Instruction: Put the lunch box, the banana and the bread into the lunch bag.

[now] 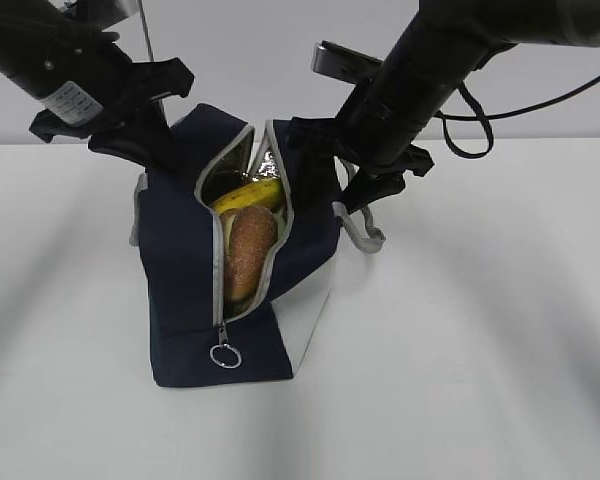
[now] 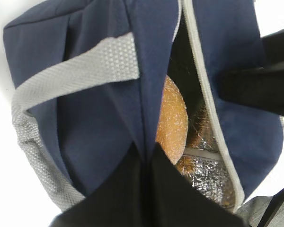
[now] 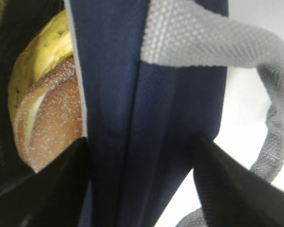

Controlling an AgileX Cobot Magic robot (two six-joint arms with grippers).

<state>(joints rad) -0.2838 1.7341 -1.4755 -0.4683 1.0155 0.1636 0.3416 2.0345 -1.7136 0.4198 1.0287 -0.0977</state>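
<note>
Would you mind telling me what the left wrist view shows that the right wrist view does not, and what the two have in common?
Only the left wrist view shows the silver foil lining inside the lunch bag, and the left gripper pinched shut on a fold of the navy fabric. Only the right wrist view shows the banana, lying against the bread, and the right gripper with its jaws spread either side of the bag's wall. Both show the bread in the open bag, navy fabric and a grey strap handle. Neither shows the lunch box.

One navy lunch bag [image 1: 180, 260] on the surface, one banana [image 1: 248, 194] and one bread [image 1: 248, 250] inside it, two grey strap handles, one metal ring pull [image 1: 225, 355], two tools
</note>
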